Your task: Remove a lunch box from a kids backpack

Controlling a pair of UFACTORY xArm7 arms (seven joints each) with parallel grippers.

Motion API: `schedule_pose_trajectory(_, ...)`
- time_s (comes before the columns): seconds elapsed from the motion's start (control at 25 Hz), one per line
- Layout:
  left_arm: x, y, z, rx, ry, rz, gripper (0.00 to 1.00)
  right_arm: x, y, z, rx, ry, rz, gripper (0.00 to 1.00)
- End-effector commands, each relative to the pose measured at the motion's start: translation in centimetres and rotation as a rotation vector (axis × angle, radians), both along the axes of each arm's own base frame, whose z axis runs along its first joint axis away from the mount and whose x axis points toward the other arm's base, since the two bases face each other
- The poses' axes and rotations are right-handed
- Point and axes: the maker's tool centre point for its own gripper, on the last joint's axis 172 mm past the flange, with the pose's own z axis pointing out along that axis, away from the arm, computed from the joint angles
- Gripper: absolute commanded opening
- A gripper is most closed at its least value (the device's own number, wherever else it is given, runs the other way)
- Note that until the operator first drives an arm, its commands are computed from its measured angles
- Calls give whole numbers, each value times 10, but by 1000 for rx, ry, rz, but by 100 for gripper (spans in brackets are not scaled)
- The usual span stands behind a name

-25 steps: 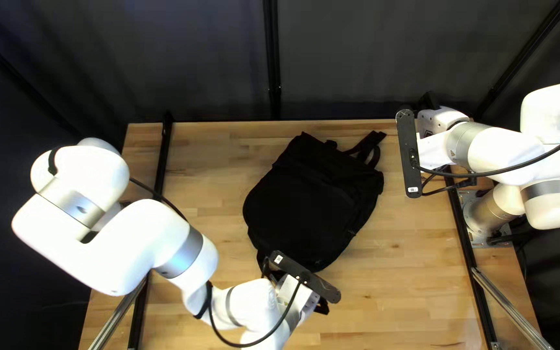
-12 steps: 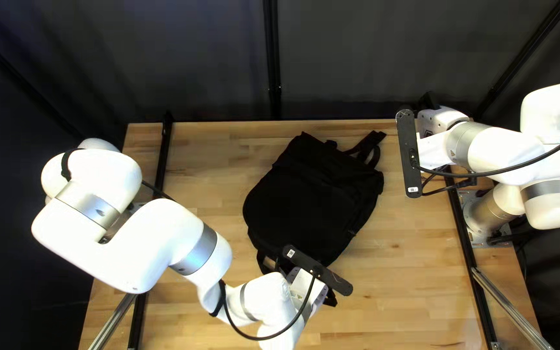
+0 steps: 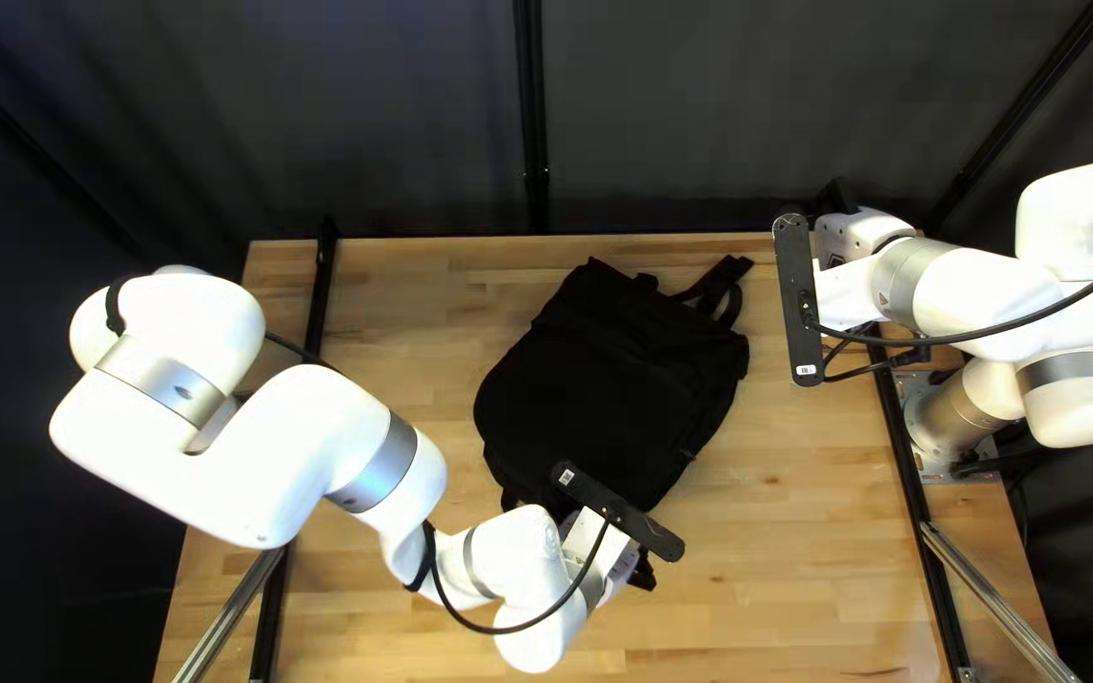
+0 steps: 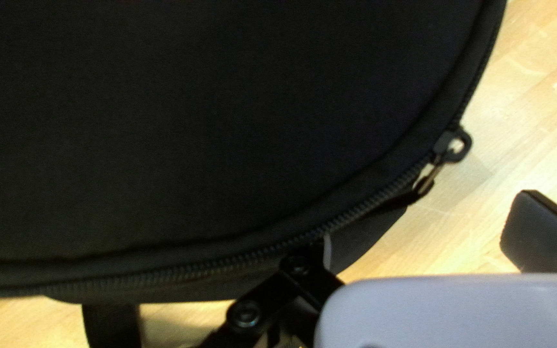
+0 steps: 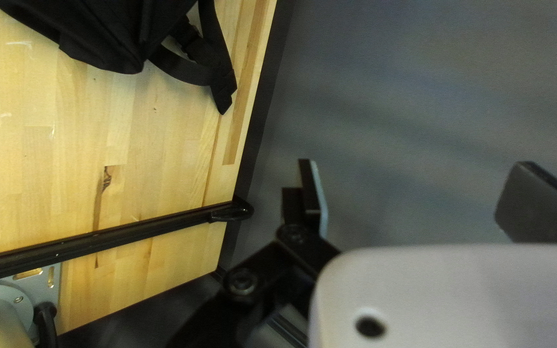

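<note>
Our backpack [image 3: 610, 392] lies at mid-table [image 3: 812, 557], its long axis running from far right to near left, rounded end near. The lunch box is not visible; we judge it to be inside. Our left gripper [image 4: 427, 225] is at the near end with its jaws spread and nothing pinched. It is the nearer unit. Our right gripper [image 5: 418, 193] stands well apart, beyond the far right corner of the bag, jaws also spread and unloaded.

Governing relation: the zipper pull [image 4: 452, 147] lies ahead of the left jaws, within the span of their gap, on the curved rim. We judge the zipper [image 4: 369, 207] closed and opening to be the step in hand. We should advance squarely onto the pull; an offset approach could pinch fabric instead.
</note>
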Motion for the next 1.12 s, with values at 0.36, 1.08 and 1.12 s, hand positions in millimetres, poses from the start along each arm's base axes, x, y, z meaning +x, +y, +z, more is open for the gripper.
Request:
schedule_pose_trajectory(0.36, 2, -8, 5, -42, -47, -43, 100, 0, 0, 0, 0, 0, 0, 100)
schedule_pose_trajectory(1.08, 18, -17, 9, -35, -54, -81, 100, 0, 0, 0, 0, 0, 0, 100)
schedule_pose_trajectory(1.12, 18, -16, 8, -37, -53, -83, 100, 0, 0, 0, 0, 0, 0, 100)
